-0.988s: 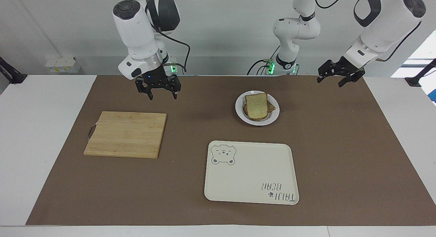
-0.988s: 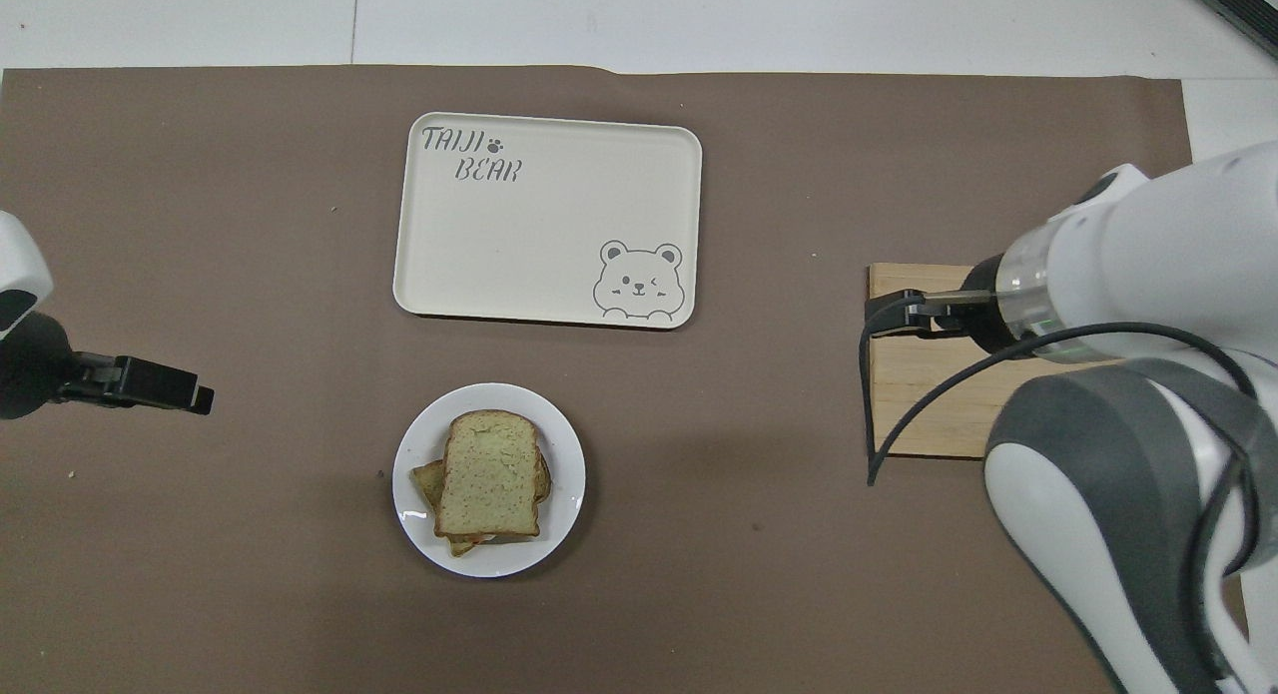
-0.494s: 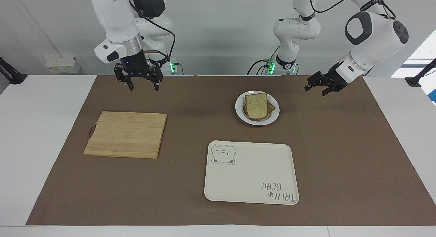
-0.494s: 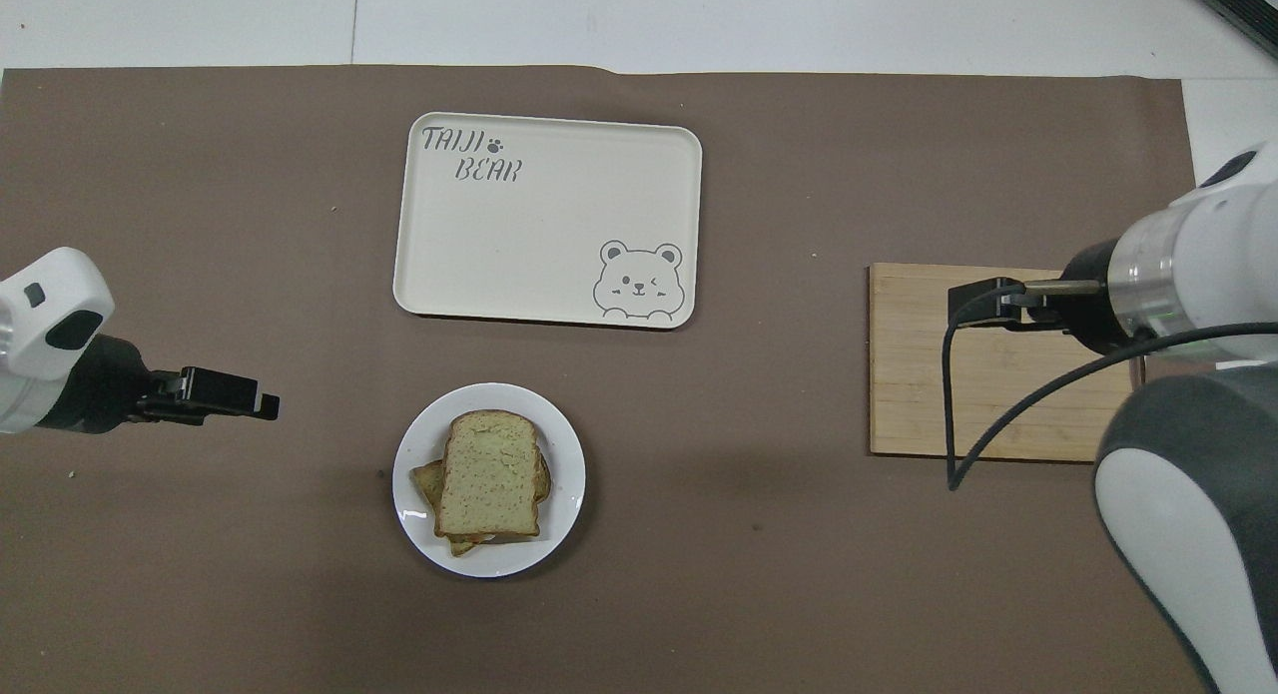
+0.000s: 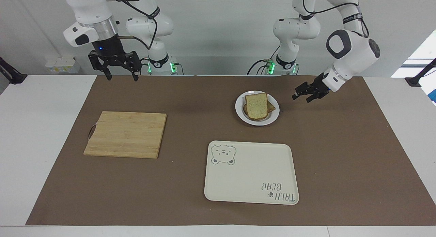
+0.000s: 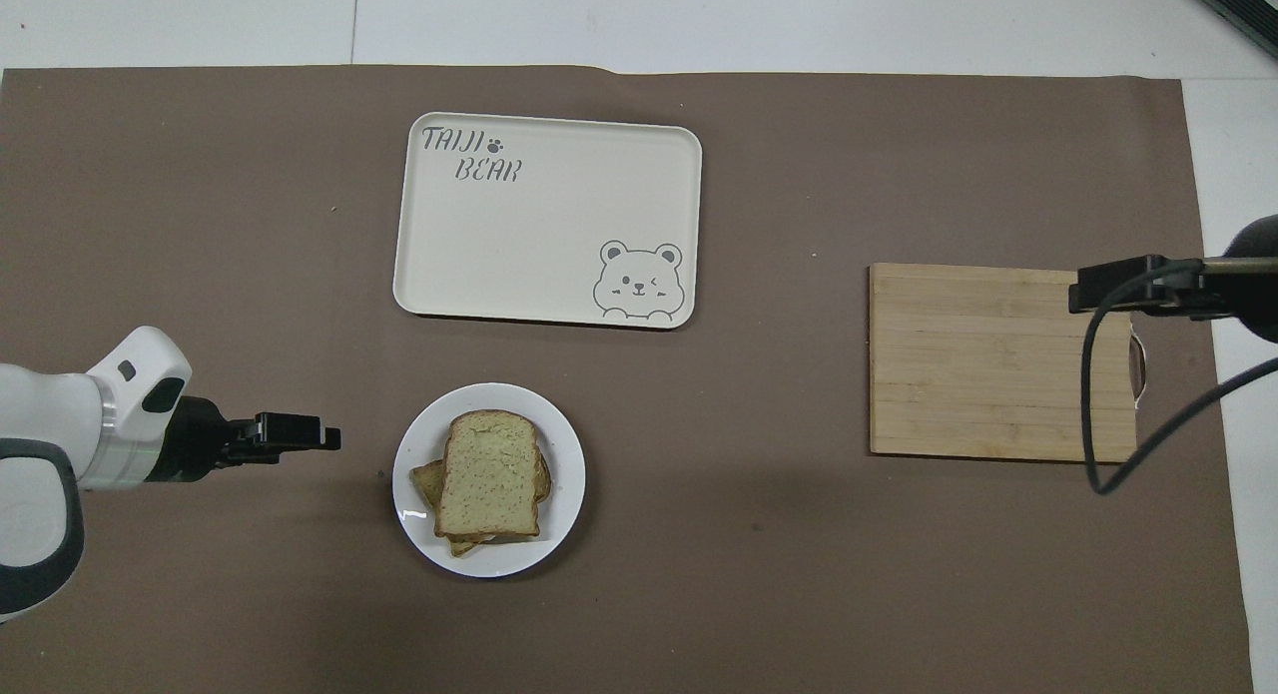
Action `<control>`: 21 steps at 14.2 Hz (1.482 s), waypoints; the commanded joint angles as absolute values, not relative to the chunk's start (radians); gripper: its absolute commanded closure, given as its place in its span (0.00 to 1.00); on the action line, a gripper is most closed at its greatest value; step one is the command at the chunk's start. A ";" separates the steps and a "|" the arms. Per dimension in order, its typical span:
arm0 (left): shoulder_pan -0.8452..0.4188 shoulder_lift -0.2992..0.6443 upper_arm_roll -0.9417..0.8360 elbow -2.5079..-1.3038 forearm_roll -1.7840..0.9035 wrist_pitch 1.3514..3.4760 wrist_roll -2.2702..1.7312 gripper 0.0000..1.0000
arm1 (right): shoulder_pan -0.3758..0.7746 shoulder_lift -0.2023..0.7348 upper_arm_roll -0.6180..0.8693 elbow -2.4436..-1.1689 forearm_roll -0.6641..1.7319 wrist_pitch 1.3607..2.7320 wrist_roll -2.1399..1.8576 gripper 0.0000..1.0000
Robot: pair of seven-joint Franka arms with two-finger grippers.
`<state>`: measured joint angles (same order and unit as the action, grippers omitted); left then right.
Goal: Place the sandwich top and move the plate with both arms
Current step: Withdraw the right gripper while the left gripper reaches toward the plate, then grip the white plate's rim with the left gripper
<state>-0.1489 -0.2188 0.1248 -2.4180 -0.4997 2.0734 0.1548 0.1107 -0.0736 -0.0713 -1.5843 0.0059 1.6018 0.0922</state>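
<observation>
I see the sandwich top [image 5: 256,105] on the plate [image 5: 273,117]; left claw [image 5: 302,95] beside it, right claw [image 5: 119,75] raised, both open.

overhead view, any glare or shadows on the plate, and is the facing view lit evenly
Overhead view: a small bright glint on the plate rim, soft shadow on the mat along its edge nearest the robots. Facing view: mostly even light, faint shadows beside the tray and cutting board, a blown-out bright patch at the edge by the left arm.

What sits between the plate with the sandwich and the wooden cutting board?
Nothing: the overhead view shows only bare brown mat between the plate and the cutting board.
</observation>
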 commanded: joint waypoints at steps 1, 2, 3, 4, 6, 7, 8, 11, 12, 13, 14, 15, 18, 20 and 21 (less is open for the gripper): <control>-0.237 -0.261 0.132 -2.555 -0.532 2.202 0.158 0.16 | 0.103 -0.071 -0.081 -1.552 -0.028 1.559 0.009 0.00; -0.256 -0.259 0.130 -2.586 -0.535 2.238 0.156 0.20 | 0.106 -0.098 -0.089 -1.571 -0.025 1.557 0.012 0.00; -0.273 -0.259 0.130 -2.614 -0.546 2.262 0.158 0.22 | 0.110 -0.106 -0.087 -1.584 -0.026 1.554 0.011 0.00; -0.285 -0.256 0.132 -2.632 -0.587 2.281 0.158 0.26 | 0.109 -0.110 -0.087 -1.588 -0.025 1.549 0.005 0.00; -0.281 -0.238 0.133 -2.651 -0.682 2.281 0.274 0.30 | 0.106 -0.110 -0.090 -1.591 -0.023 1.539 0.003 0.00; -0.276 -0.238 0.133 -2.677 -0.725 2.286 0.332 0.31 | 0.104 -0.110 -0.095 -1.591 -0.023 1.536 0.002 0.00; -0.279 -0.227 0.133 -2.687 -0.760 2.292 0.365 0.31 | 0.104 -0.110 -0.098 -1.591 -0.026 1.523 -0.012 0.00; -0.284 -0.230 0.133 -2.707 -0.770 2.290 0.371 0.34 | 0.104 -0.110 -0.130 -1.589 -0.031 1.505 -0.100 0.00; -0.284 -0.230 0.133 -2.717 -0.770 2.292 0.389 0.35 | 0.103 -0.104 -0.132 -1.580 -0.031 1.505 -0.101 0.00; -0.284 -0.230 0.133 -2.724 -0.775 2.295 0.405 0.39 | 0.103 -0.098 -0.130 -1.571 -0.031 1.503 -0.101 0.00; -0.284 -0.230 0.133 -2.726 -0.781 2.296 0.408 0.41 | 0.104 -0.097 -0.130 -1.566 -0.031 1.494 -0.101 0.00; -0.284 -0.233 0.133 -2.730 -0.782 2.296 0.410 0.41 | 0.104 -0.098 -0.129 -1.568 -0.029 1.491 -0.101 0.00; -0.282 -0.244 0.133 -2.743 -0.805 2.290 0.436 0.55 | 0.106 -0.100 -0.130 -1.571 -0.023 1.502 -0.097 0.00; -0.285 -0.245 0.133 -2.743 -0.839 2.287 0.442 0.80 | 0.106 -0.103 -0.130 -1.572 -0.014 1.496 -0.097 0.00; -0.284 -0.245 0.132 -2.743 -0.853 2.284 0.443 0.89 | 0.107 -0.104 -0.127 -1.574 -0.012 1.496 -0.097 0.00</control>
<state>-0.2698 -0.2146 0.1247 -2.7123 -0.8134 2.2663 0.4209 0.1116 -0.0921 -0.1350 -1.5697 -0.0112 1.5079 -0.0804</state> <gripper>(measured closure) 0.639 0.000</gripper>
